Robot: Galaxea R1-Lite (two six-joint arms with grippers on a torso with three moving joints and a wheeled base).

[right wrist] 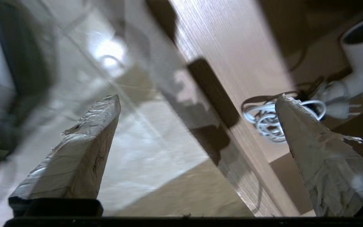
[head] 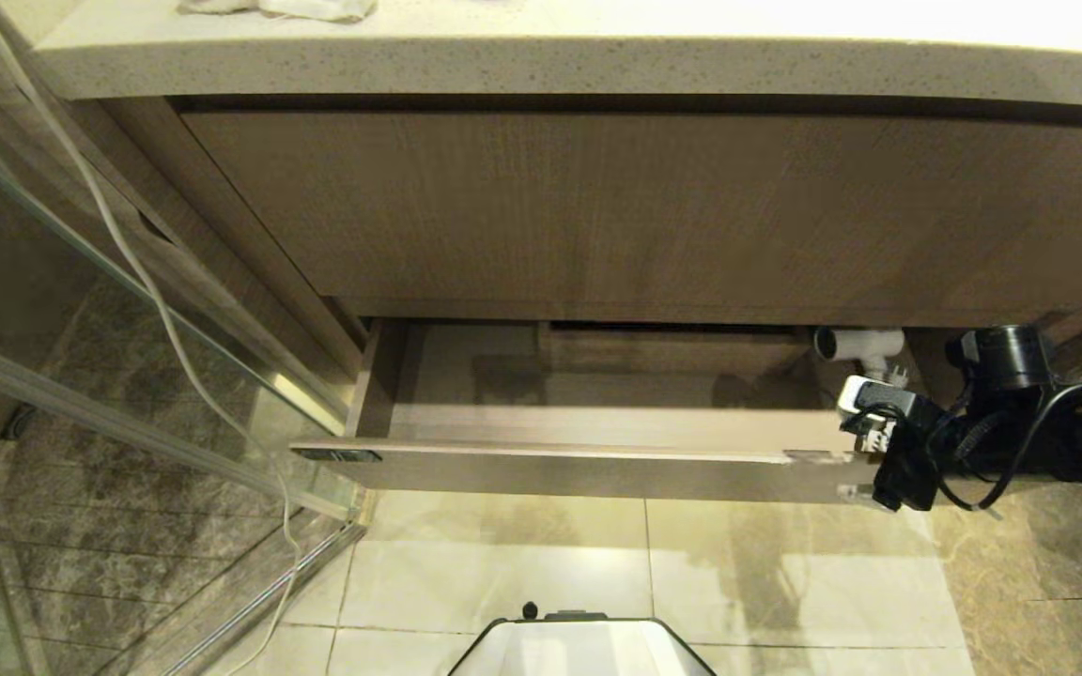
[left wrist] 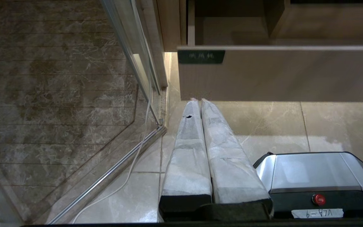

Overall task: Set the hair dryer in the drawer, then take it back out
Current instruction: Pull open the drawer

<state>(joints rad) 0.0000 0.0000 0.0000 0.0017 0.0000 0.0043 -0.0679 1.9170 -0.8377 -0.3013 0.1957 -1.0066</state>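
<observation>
1 drawer (head: 597,469) stands pulled out under the taller wood-grain front panel (head: 654,207), and the hair dryer (head: 860,345) lies inside it at the far right back corner, just beside the boxed cut-out (head: 672,352).

Right gripper (right wrist: 197,101): fingers spread wide, the drawer's front panel between them, not gripped. In the head view it hangs at the drawer's right front corner, over the low front panel. The dryer lies beyond it, deeper into the drawer and slightly toward the centre, near but apart.

Dryer's long axis: barrel roughly level, running left-right along the back wall. The dark round end points left, toward the cut-out; a short stub, probably the folded handle, points forward toward the gripper. Bundled pale cord (right wrist: 263,118) lies on the drawer floor between gripper and barrel; in the right wrist view 1 fingertip overlaps it, contact uncertain.

Left gripper (left wrist: 197,101): fingers pressed together, empty, parked low in front of the drawer's left end, well apart from the dryer.

Judgement: right arm is clearly nearer; a reach would go inward past the cord, jaws across the barrel.
</observation>
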